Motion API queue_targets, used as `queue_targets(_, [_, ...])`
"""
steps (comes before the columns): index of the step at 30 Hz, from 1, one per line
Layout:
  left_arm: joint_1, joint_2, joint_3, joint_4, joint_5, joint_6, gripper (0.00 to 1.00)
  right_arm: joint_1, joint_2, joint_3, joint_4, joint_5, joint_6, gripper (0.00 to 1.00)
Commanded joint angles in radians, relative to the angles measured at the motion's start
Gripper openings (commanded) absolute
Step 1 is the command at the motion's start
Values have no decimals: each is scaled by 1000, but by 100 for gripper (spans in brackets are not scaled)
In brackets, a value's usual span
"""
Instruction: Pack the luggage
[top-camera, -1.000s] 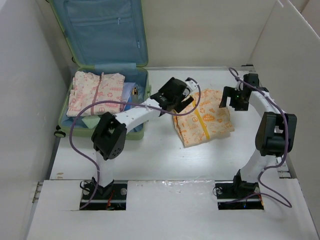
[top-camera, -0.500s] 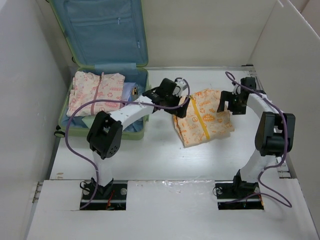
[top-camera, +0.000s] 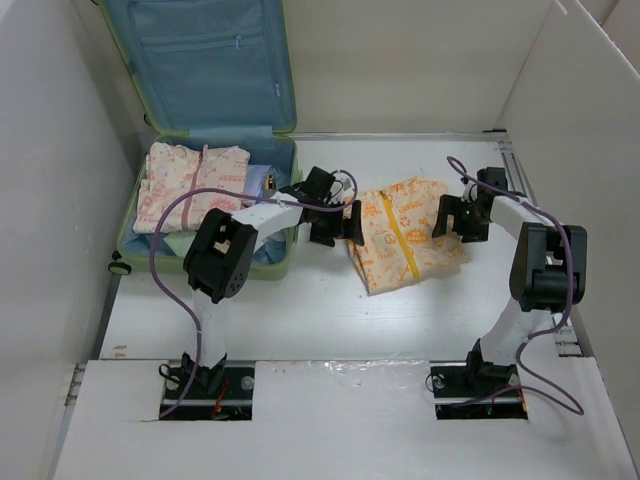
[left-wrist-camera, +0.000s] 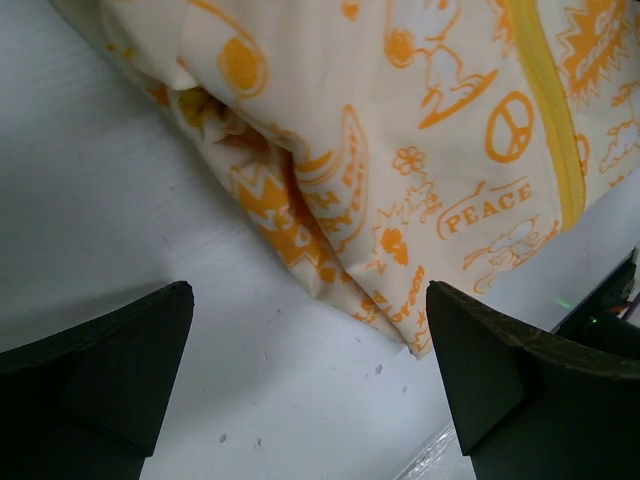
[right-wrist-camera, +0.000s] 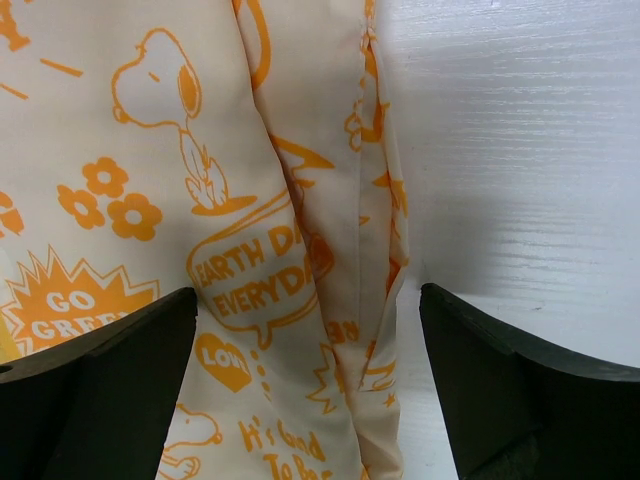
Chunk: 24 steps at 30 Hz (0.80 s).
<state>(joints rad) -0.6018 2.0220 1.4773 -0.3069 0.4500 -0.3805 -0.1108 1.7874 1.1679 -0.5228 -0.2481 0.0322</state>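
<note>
The cream pouch (left-wrist-camera: 400, 120) reads "PEACE" and, partly creased, "EARTH DAY EVERYDAY"

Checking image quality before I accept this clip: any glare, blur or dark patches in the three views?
Top external: even, soft light, faint shadows on the table, slight sheen on the near ledge. Left wrist: the orange-print pouch is sharp, lettering readable; fingers are dark silhouettes. Right wrist: equally sharp, table grain visible.

Luggage (top-camera: 200, 60) lid cropped at top; pouch (left-wrist-camera: 400, 150) cropped in wrist views

The pouch (top-camera: 420, 235) lies on the table (top-camera: 330, 310) right of the luggage (top-camera: 200, 70).
</note>
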Motion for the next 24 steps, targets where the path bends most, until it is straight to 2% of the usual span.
queue_targets(1, [10, 53, -32, 53, 136, -78, 100, -1, -13, -11, 56, 1, 11, 96])
queue_targets(6, [-10, 199, 54, 94, 236, -101, 100, -1, -13, -34, 76, -23, 29, 94])
queue_targets(11, [-33, 267, 54, 201, 260, -198, 97, -1, -33, -71, 98, -59, 60, 86])
queue_targets(14, [-44, 317, 64, 218, 260, -224, 73, 10, -42, -89, 109, -69, 69, 84])
queue_targets(16, [-44, 336, 64, 259, 260, -235, 36, 10, -42, -99, 109, -82, 78, 83])
queue_targets(17, [-44, 336, 84, 259, 260, -209, 0, 10, -51, -108, 109, -82, 78, 83])
queue_targets(20, [-44, 325, 231, 76, 162, -73, 0, 10, -84, -97, 71, -54, 65, 83])
queue_targets(21, [-44, 310, 277, 22, 86, 37, 0, -3, -97, -97, 57, -45, 51, 83])
queue_targets(22, [-44, 301, 385, -97, 41, 105, 0, -3, -109, -84, 43, -16, 51, 85])
queue_targets(24, [-44, 285, 495, -214, -80, 237, 0, -24, -147, -56, 3, 10, 19, 87])
